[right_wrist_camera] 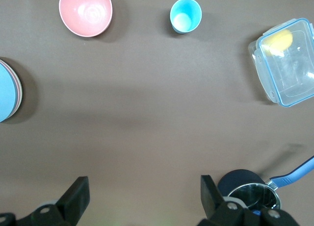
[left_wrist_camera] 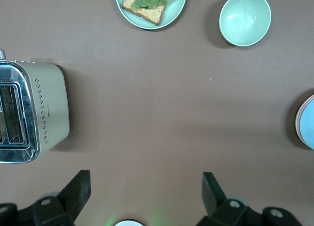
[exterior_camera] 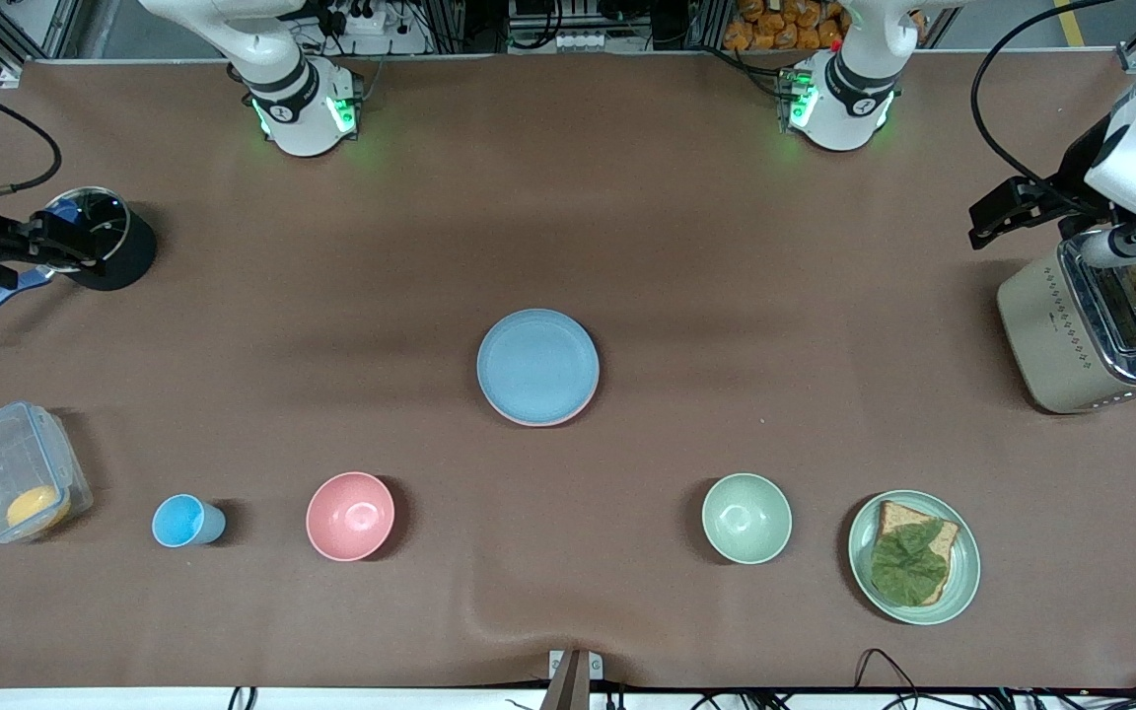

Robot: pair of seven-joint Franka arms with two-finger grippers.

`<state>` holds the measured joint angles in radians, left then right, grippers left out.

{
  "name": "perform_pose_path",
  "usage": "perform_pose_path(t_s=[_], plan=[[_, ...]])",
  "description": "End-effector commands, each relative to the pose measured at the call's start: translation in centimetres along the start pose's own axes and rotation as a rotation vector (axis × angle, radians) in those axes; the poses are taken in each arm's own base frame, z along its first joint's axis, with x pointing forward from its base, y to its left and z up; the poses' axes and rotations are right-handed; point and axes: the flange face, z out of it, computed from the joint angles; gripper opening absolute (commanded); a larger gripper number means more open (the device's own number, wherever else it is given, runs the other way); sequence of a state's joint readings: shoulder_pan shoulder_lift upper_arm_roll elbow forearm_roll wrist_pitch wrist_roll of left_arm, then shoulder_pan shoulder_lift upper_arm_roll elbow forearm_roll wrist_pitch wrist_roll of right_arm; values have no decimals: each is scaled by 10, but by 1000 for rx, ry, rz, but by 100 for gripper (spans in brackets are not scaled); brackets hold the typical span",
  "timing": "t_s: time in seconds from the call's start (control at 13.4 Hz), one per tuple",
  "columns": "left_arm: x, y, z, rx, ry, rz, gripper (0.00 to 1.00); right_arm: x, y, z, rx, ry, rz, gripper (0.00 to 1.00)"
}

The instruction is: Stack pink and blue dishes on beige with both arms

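Observation:
At the table's middle lies the light blue plate (exterior_camera: 536, 363), resting on the pink plate, of which only a thin rim (exterior_camera: 540, 421) shows. The same stack appears at the edge of the left wrist view (left_wrist_camera: 309, 123) and of the right wrist view (right_wrist_camera: 6, 96). No beige plate can be made out; it may be hidden under the stack. My left gripper (exterior_camera: 997, 212) (left_wrist_camera: 144, 179) hangs open and empty over bare table beside the toaster. My right gripper (exterior_camera: 45, 239) (right_wrist_camera: 143, 184) hangs open and empty beside the black pot.
Along the front-camera side stand a clear container (exterior_camera: 14, 483), a small blue cup (exterior_camera: 181, 521), a deep pink bowl (exterior_camera: 350, 516), a green bowl (exterior_camera: 746, 518) and a green plate (exterior_camera: 962, 582) with bread and lettuce. A toaster (exterior_camera: 1051, 335) and a black pot (exterior_camera: 119, 247) sit at the table's ends.

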<state>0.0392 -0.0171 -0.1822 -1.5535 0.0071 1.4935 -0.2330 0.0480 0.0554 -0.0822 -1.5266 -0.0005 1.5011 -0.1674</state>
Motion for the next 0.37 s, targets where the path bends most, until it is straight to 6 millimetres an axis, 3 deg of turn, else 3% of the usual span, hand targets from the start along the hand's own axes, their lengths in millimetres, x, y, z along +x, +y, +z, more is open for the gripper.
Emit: perform_pose_path(t_s=[0.0,0.3], plan=[[-4,-3,-16,0,14,19,100,-5,-6,-7,-20,0,12,100],[-3,-6,-18,-3,15,13,100,-6,0,-5,-22,-5,20,100]])
